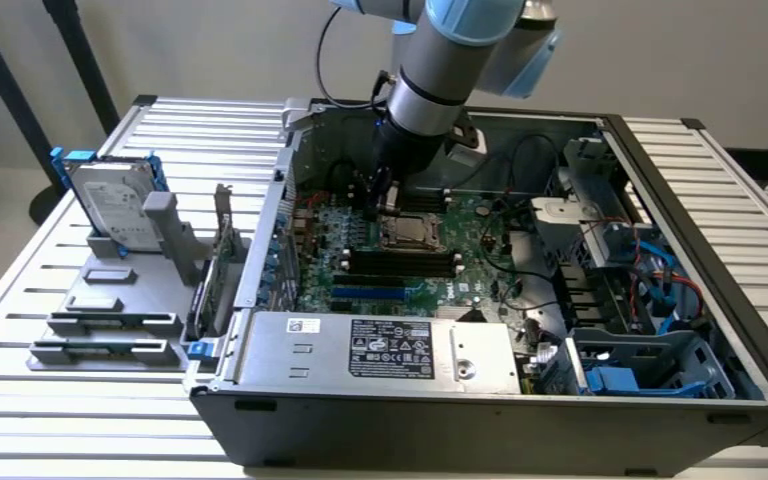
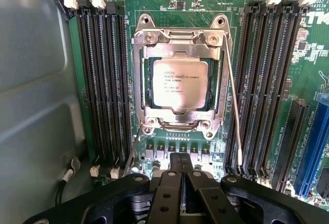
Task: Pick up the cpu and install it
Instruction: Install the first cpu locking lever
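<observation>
Closest of all, the claw [image 2: 181, 158] shows its matte black fingers [image 2: 169, 193] pressed together with only a seam between them, gripping nothing. In the exterior view it hangs in the upper middle of the frame, inside the open computer case [image 1: 491, 425], just above the socket.

Across the green motherboard [image 2: 154, 3] run ribbed black memory slots [image 2: 103, 80]. Then comes the bright metal retention frame [image 2: 180, 34], with the cpu [image 2: 180, 82] lying flat and square inside it, its silvery-grey lid printed with small text. A thin wire lever [image 2: 234, 100] runs beside the frame, followed by more black slots [image 2: 262, 80] and a blue slot [image 2: 316, 142].

I judge the placing step done: the chip looks seated and the claw is clear of it. Whether the frame is latched I cannot tell. Whatever follows calls for straight, light motion, since the socket tolerates no sideways scrape.
</observation>
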`<state>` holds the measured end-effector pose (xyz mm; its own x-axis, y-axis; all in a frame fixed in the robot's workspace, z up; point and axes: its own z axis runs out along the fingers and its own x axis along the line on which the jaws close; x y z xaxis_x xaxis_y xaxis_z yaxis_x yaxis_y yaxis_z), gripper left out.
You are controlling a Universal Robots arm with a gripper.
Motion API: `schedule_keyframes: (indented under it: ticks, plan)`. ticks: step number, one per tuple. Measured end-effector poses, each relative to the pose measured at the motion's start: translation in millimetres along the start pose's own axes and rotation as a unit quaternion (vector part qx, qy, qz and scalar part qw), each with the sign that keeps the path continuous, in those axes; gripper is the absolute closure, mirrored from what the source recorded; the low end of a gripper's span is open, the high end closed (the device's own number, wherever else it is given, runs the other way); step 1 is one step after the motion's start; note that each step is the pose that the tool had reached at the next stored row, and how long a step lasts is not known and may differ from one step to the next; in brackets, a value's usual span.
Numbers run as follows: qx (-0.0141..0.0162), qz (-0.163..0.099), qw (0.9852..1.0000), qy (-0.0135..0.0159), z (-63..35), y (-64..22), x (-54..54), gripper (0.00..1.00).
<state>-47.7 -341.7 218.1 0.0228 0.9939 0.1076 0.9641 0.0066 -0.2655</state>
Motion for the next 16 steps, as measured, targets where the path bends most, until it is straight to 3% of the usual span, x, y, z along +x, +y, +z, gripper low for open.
schedule_keyframes:
  ticks: [11,16]
  plan:
    - [-0.0001,0.0,1.0,0.0,0.1,-0.5,0.0,0.89]
    - [-0.0005,0.0,1.0,0.0012,-3.1,-15.1,0.3,0.89]
